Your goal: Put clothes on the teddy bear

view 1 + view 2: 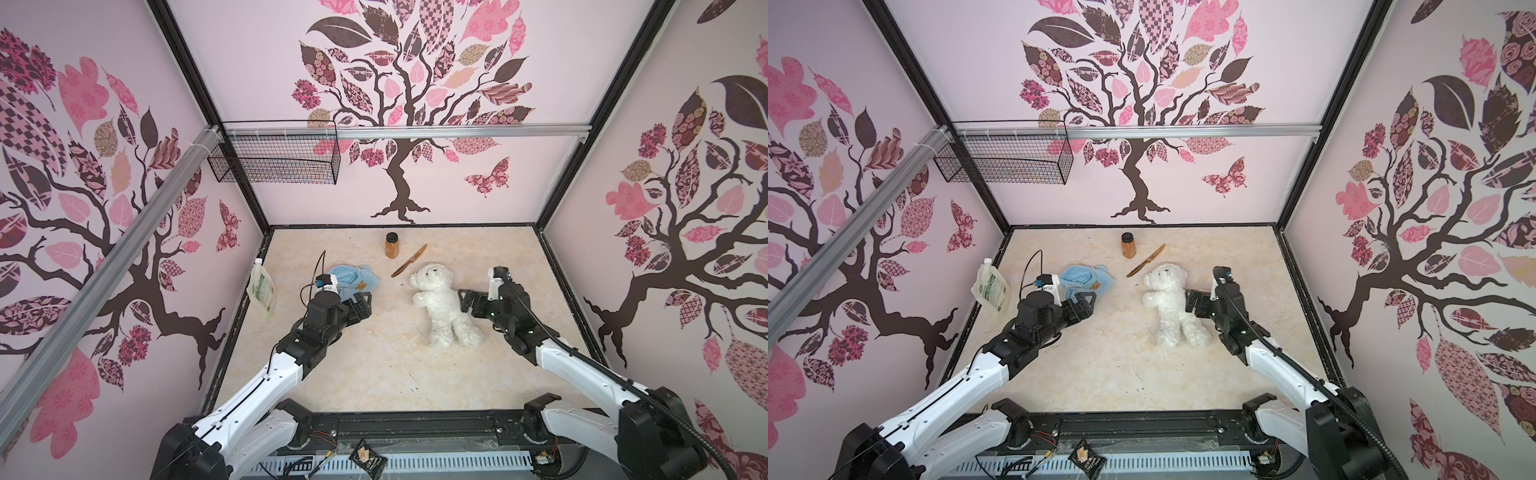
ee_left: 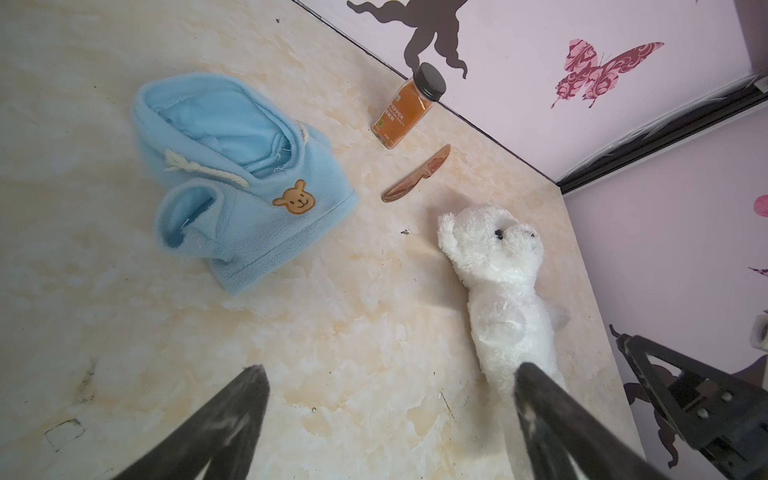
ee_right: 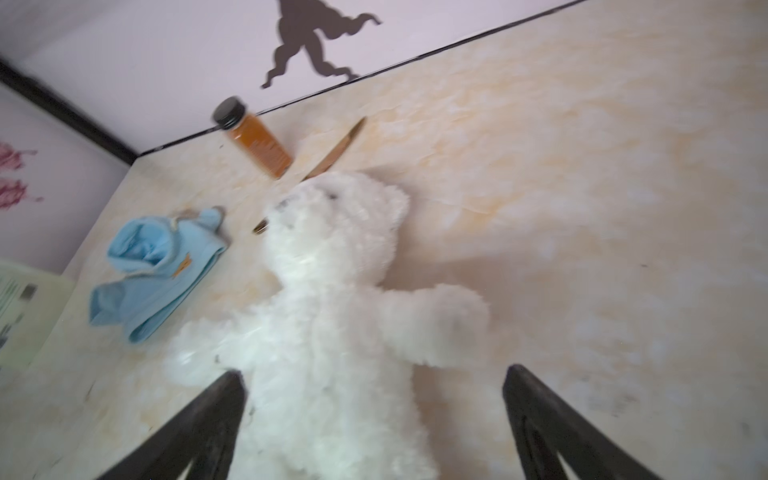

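One fluffy white bear (image 1: 442, 299) lies face-up just ahead of the right gripper (image 1: 465, 302), whose jaws stand wide apart at its side. The left gripper (image 1: 366, 305), jaws likewise apart, hangs beside one soft blue fleece hoodie (image 1: 355, 279). Beyond both are one squarish spice jar (image 1: 392, 246) and one slim brown knife (image 1: 409, 260).

The clear, black-capped jar of orange powder (image 2: 402, 109), at twelve o'clock, reads "PEPPER"; the finer print beneath seems too blurred.

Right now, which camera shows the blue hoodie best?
The left wrist view: the blue hoodie lies whole, sharp, bear patch clear. In both top views the left arm hides part of it; the right wrist view blurs it.
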`<state>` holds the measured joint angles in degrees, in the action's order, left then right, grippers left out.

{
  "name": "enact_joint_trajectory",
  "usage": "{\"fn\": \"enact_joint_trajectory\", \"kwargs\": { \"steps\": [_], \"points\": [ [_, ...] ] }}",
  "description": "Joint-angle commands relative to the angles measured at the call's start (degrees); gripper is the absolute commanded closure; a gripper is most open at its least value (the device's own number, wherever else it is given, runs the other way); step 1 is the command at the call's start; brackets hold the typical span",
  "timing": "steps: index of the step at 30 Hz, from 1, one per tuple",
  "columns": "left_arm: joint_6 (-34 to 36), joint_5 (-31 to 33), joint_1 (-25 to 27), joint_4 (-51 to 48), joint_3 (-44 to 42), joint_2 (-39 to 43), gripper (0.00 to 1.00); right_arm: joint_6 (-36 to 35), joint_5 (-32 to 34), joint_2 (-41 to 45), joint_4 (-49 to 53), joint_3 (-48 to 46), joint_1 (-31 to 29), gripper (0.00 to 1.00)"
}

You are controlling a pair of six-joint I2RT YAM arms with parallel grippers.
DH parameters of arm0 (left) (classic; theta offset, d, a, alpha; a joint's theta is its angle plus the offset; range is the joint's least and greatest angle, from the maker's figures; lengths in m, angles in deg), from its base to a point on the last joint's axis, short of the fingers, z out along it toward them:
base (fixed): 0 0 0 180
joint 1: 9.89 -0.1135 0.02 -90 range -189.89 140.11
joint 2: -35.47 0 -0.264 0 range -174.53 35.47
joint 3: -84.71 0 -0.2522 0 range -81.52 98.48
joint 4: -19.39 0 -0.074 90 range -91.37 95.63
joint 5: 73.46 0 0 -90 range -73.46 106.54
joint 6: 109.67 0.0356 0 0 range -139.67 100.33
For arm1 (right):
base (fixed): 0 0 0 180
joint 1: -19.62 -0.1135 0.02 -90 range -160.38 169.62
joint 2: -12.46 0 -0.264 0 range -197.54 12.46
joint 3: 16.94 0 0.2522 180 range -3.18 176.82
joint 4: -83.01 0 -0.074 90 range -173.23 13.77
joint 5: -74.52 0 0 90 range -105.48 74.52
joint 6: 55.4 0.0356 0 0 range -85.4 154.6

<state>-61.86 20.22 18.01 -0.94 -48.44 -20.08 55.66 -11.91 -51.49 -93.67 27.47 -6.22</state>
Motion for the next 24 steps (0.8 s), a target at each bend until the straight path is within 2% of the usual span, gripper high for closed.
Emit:
{"fn": "enact_joint_trajectory", "kwargs": {
  "steps": [1,7,8,10,12,14,16,19,22,24],
  "points": [
    [-0.3,0.8,-0.6,-0.6,-0.1,-1.0,0.04,-6.0,9.2,-6.1,2.4,5.2,-7.7,0.00],
    [0.1,0.7,-0.8,-2.7,1.3,-1.1,0.04,-7.4,9.3,-21.9,3.9,12.6,-8.0,0.02],
    [0.2,0.7,-0.9,-3.1,1.4,-1.0,0.04,-7.6,9.4,-24.1,6.0,14.1,-7.9,0.07],
    [0.3,0.9,-1.0,-3.9,1.8,-1.0,0.03,-7.4,9.7,-26.5,7.5,14.9,-7.9,0.23],
    [0.5,1.8,-1.5,-3.7,2.1,-1.5,0.03,-7.0,8.8,-26.3,7.2,13.3,-7.8,0.39],
    [1.5,-1.0,-4.1,-4.4,4.3,-3.3,0.03,-6.1,6.8,-24.4,7.1,10.9,-7.8,0.47],
    [3.2,-4.5,-7.6,-10.1,10.2,-7.8,0.03,-5.2,5.6,-21.7,6.8,8.0,-7.7,0.52],
    [9.7,-6.6,-9.4,-20.1,19.8,-16.1,0.04,-4.8,5.1,-18.0,7.5,4.5,-6.7,0.54],
    [21.3,-8.6,-8.9,-29.4,29.2,-25.8,0.07,-4.0,1.6,-14.3,7.3,1.6,-3.1,0.52],
    [27.5,-5.2,-7.5,-36.4,35.4,-31.9,0.10,-3.2,-0.7,-11.5,6.4,0.3,-0.6,0.48]
  ]
}}
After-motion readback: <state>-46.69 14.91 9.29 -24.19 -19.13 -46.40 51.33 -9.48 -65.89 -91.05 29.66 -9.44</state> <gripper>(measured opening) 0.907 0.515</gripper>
